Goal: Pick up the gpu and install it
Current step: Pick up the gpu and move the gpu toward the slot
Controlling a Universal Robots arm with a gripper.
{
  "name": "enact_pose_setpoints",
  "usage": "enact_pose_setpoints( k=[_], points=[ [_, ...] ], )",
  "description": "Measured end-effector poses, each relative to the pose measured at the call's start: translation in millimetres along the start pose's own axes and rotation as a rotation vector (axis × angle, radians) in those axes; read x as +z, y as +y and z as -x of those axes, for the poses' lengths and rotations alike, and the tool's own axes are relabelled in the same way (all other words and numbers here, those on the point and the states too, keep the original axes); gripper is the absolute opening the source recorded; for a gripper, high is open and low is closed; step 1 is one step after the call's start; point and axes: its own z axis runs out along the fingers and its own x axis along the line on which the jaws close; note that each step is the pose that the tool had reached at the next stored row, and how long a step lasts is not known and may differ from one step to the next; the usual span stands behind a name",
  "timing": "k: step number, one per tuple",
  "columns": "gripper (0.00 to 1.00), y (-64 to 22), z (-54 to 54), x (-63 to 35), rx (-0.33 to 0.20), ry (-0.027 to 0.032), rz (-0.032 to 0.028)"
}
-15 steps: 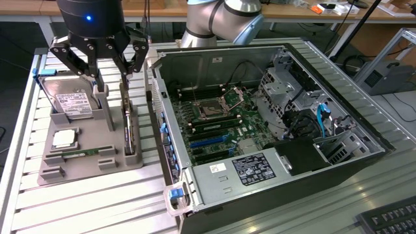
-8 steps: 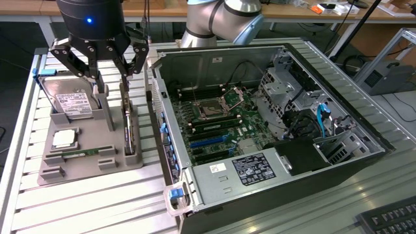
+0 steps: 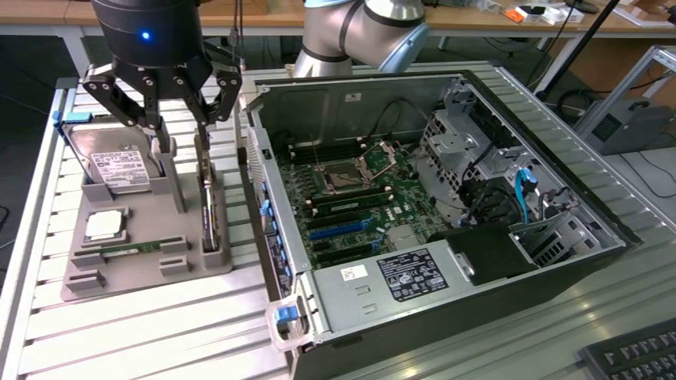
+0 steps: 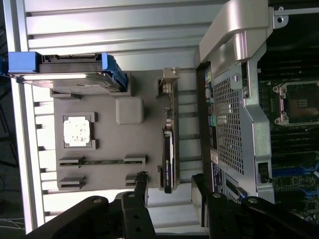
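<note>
My gripper (image 3: 180, 119) hangs released, jaws spread wide and holding nothing, above the far end of the grey holder tray (image 3: 138, 273) on the slatted metal counter (image 3: 158, 336). In the wrist view the gripper (image 4: 169, 181) has one finger on each side of the gpu (image 4: 169, 154), with clear space between each finger and the card.

The gpu (image 3: 211, 202) stands on its long edge in a slot along the side of the tray nearest the open computer case (image 3: 591, 214). It is thin and dark, with its metal bracket at the end away from my fingers in the wrist view. It is not yet lifted.

Also on the tray are the silver hard drive (image 3: 116, 170) with a white label, propped upright in its cradle, the square CPU (image 3: 106, 226) lying flat, and the narrow green RAM stick (image 3: 127, 251) (all well to the side of the card). The case lies on its side just beside the tray, its motherboard (image 3: 349, 202) exposed.
</note>
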Motion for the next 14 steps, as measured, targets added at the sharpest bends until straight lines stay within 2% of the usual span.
enact_pose_setpoints(
  k=[14],
  points=[
    [0.48, -1.0, 0.0, 3.4, 0.0, 0.0, 0.0]
  ],
)
